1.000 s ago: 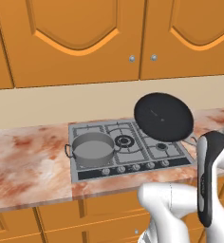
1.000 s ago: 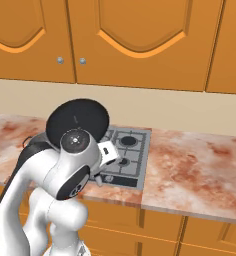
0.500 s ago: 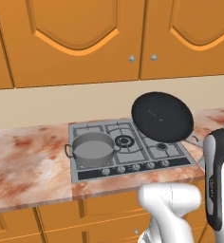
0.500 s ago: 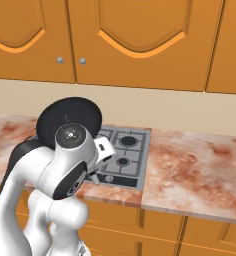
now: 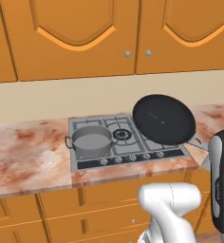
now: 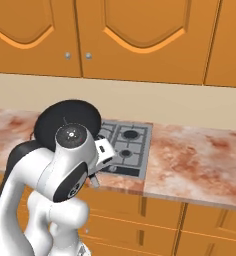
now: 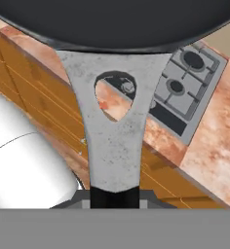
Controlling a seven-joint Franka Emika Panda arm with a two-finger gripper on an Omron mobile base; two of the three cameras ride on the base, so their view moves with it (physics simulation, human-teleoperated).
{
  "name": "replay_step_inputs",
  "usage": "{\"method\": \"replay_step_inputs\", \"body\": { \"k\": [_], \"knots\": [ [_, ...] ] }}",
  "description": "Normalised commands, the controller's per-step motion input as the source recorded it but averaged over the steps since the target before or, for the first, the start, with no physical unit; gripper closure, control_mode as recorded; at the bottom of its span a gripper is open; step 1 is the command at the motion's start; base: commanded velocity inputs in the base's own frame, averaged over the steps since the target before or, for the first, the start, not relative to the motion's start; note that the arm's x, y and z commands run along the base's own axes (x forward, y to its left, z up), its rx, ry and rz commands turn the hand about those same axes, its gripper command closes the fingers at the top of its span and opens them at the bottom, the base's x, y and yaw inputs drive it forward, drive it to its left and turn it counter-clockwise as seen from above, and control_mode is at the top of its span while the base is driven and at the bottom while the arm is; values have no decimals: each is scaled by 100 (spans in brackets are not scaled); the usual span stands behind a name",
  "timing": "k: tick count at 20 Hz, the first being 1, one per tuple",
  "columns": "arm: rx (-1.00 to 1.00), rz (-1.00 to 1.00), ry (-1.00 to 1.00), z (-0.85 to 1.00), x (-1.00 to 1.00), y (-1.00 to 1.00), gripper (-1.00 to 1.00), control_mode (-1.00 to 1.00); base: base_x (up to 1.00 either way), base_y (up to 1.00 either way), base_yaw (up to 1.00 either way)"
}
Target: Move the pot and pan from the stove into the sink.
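Gripper (image 7: 115,197) clamped on grey handle of the pan (image 5: 164,118), held tilted at right of left base frame above the stove (image 5: 128,142); the pot (image 5: 91,141) sits on left burner.

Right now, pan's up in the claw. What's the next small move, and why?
Probably keep carrying the pan off toward the sink without loosening. The claw is shut on its grey handle, and the pan hangs tilted in the air above the stove. The pot sits on its burner, so that one comes afterwards.

Home kitchen, gas stove (image 5: 126,142), marble counter (image 5: 28,152), wooden cabinets (image 5: 76,38)
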Motion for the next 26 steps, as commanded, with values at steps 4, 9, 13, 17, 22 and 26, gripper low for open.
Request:
{"method": "replay_step_inputs", "body": {
  "k": [4,9,13,17,22,26],
  "knots": [
    [0,0,0,0,0,0,100,100,-60,0,2],
    [0,0,0,0,0,0,100,100,-51,0,2],
    [0,0,0,0,0,0,100,100,-45,0,1],
    [0,0,0,0,0,0,100,100,0,0,0],
    [0,0,0,0,0,0,100,100,-3,0,0],
    [0,0,0,0,0,0,100,100,0,0,0]
  ]
}}
